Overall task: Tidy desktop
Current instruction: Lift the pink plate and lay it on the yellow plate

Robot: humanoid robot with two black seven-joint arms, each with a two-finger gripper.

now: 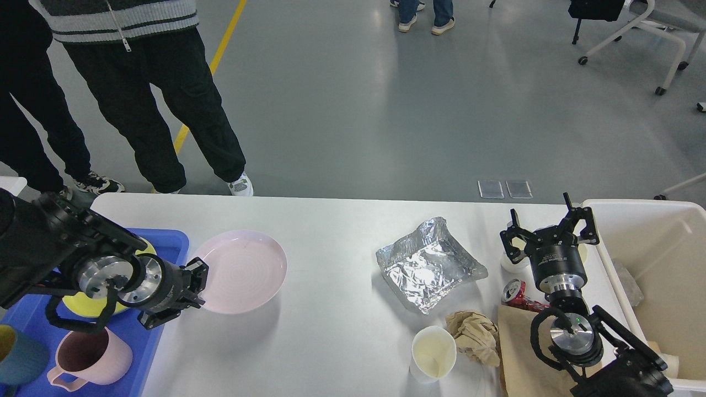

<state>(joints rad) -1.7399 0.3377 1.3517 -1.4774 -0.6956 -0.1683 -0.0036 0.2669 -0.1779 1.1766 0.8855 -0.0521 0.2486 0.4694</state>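
Two black arms reach over the white bench [331, 231], which spans the lower half of the view. The left gripper [190, 292] meets the near-left rim of the pink plate [242, 270]; its fingers seem closed on that rim, though the angle leaves this uncertain. Just left of the plate, a blue tray [165, 242] holds a yellow dish [83, 306], a pink mug [91, 358] and a teal cup [19, 358]. The right gripper [551, 231] hovers with fingers spread apart, holding nothing, above a small white cup [510, 263] and a crushed red can [515, 292]. Crumpled foil [427, 264] lies mid-bench. Nearer are a paper cup [433, 353], a wad of brown paper [474, 336] and a brown bag [515, 353]. A cream bin [651, 220] stands at the right.
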